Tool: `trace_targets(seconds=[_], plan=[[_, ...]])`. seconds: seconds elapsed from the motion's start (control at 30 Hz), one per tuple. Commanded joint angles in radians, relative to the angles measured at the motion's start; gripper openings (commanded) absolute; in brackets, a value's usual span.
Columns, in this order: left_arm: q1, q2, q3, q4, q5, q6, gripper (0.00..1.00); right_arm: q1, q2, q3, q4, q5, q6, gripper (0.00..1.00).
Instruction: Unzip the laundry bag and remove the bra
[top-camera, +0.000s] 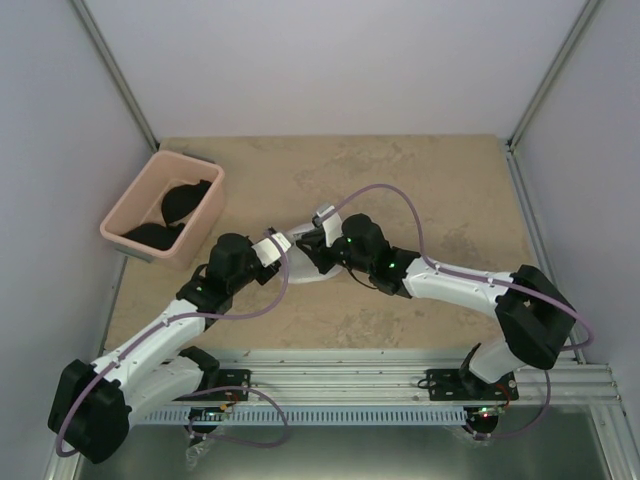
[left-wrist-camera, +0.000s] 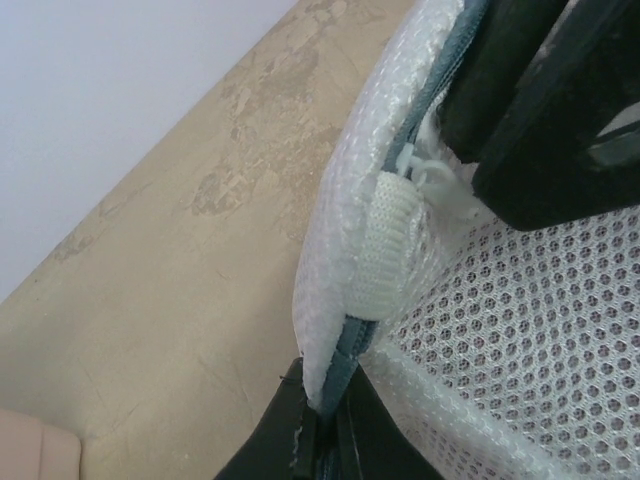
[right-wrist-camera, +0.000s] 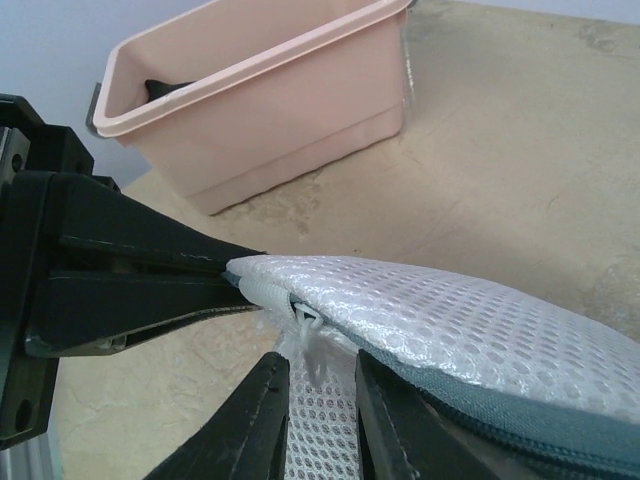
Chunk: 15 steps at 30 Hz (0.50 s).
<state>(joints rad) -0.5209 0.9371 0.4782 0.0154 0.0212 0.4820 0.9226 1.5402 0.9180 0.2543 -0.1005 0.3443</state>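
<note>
My left gripper (left-wrist-camera: 318, 428) pinches the laundry bag (left-wrist-camera: 500, 330) by its rim, centre of the top view, as an anchor so the zipper runs. My right gripper (right-wrist-camera: 322, 372), jaws narrowly apart, sits at the zipper pull (right-wrist-camera: 303, 318) — gripped or not, I cannot tell. No bra showing from the bag.

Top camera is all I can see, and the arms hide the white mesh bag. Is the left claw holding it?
Observer: Yes. The left gripper is shut on the laundry bag, pinching the edge of its rim.
Operator: What's the other claw doing?
Observer: The right gripper has its fingers slightly apart right at the white zipper pull. I can't tell whether they grip it.
Operator: Is the bag open yet?
Observer: No, the zipper looks closed along the stretch of rim that shows.
</note>
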Motion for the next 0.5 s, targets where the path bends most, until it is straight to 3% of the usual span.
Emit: trace_targets(seconds=[0.0,0.47], plan=[[-0.007,-0.022,-0.009,0.035,0.025,0.009,0.0,-0.004,-0.028,0.0,-0.018,-0.029,-0.035,0.21],[-0.008,-0.031,-0.01,0.036,0.029,0.006,0.0,-0.037,0.018,0.026,0.014,-0.098,-0.034,0.24]])
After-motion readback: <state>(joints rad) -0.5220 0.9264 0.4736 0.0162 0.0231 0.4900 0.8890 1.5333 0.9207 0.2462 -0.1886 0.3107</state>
